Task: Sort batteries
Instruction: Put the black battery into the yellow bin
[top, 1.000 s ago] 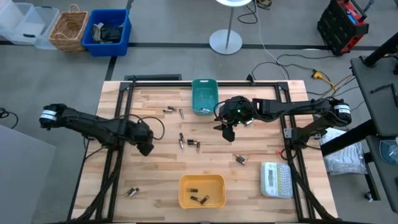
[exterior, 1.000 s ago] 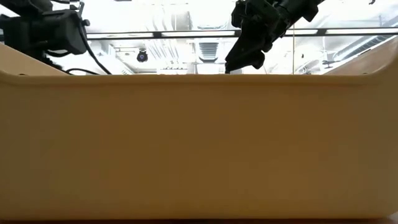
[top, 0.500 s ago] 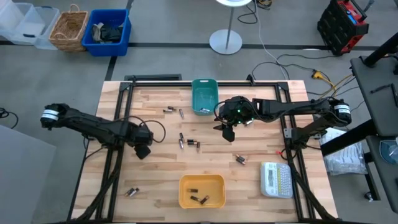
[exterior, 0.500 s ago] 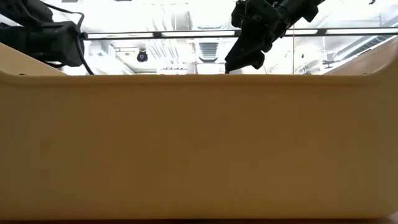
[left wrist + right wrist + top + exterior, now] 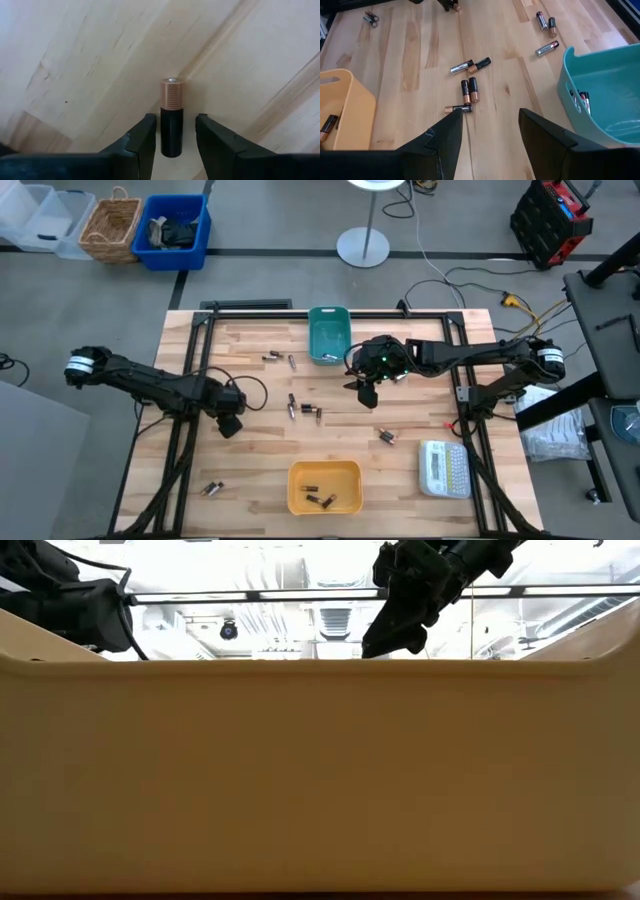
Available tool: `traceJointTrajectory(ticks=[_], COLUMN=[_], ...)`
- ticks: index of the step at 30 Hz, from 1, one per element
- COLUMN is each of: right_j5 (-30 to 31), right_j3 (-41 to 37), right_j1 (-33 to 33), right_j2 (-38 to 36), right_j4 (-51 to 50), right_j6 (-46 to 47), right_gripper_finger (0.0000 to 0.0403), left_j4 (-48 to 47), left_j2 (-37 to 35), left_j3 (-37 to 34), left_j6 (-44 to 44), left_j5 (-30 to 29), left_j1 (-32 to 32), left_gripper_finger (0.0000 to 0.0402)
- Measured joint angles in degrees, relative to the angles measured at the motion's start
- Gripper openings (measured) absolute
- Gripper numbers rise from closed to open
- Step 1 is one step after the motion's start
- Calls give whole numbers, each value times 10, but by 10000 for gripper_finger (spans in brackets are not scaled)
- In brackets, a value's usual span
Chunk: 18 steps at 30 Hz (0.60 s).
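Down low, the left hand [image 5: 172, 137] straddles a battery [image 5: 171, 117], fingers apart, not yet gripping.

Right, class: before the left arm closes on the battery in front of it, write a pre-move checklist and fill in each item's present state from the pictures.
1. Left gripper open: ok, its dark fingers stand apart.
2. Black and copper-banded cylindrical battery between those fingers: ok, it lies lengthwise in the gap.
3. Fingers touching the battery: no; a thin gap shows on each side.
4. Nothing else in the grasp: ok, only bare light wooden table around it.
5. Right gripper out of the way: ok, open, hovering near the teal plastic bin, well apart from the left arm.
6. Yellow plastic bin has room: ok, only a few batteries inside.
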Motion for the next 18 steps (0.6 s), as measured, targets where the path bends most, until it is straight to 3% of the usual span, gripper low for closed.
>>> traceJointTrajectory(ticks=[14,18], right_j5=[0,0], right_j3=[-1,-1], right_j1=[0,0], right_j2=[0,0], right_j4=[0,0], right_j6=[5,4], right_gripper_finger=[187,187], left_j4=[6,6], left_j2=[0,0], left_j3=[-1,-1], left_j6=[1,1], left_j5=[2,1], left_j1=[0,0], left_gripper_finger=[29,24])
